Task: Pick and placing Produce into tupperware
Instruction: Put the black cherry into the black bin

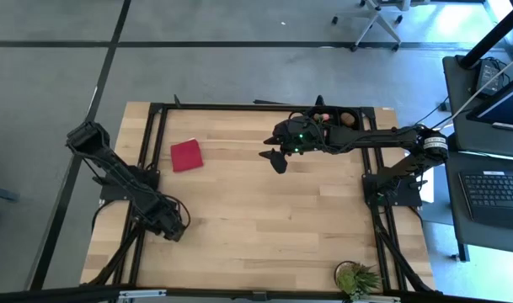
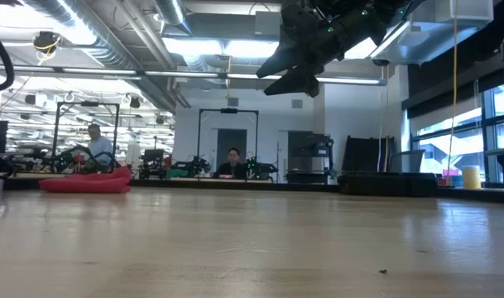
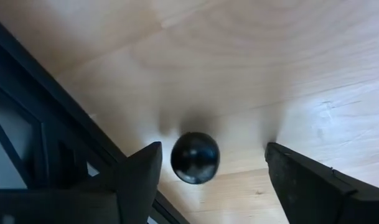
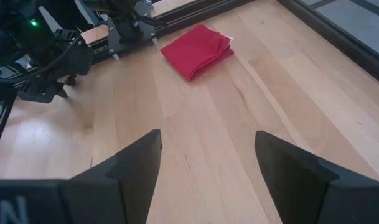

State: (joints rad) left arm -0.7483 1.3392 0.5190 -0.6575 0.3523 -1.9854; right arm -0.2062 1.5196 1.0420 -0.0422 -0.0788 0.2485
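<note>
While raised above the desk (image 1: 264, 210), as the low view shows:
Right end effector (image 1: 277, 160): fingers spread apart, nothing between them, near the middle of the far half of the desk, just beside the tupperware.
Left end effector (image 1: 173, 229): low at the near left edge, fingers parted, one dark round ball (image 3: 195, 157) between them, contact not clear.
Tupperware (image 1: 333, 120): one black tray at the far edge, partly behind the right arm.
Produce: two pieces seen in the tray, one red (image 1: 321, 116), one brown (image 1: 346, 119); more cannot be counted.
Red cloth (image 1: 187, 155): one, folded, far left of centre.
Plant (image 1: 357, 278): one, near right corner.
People: one standing and one seated in the room behind.
</note>
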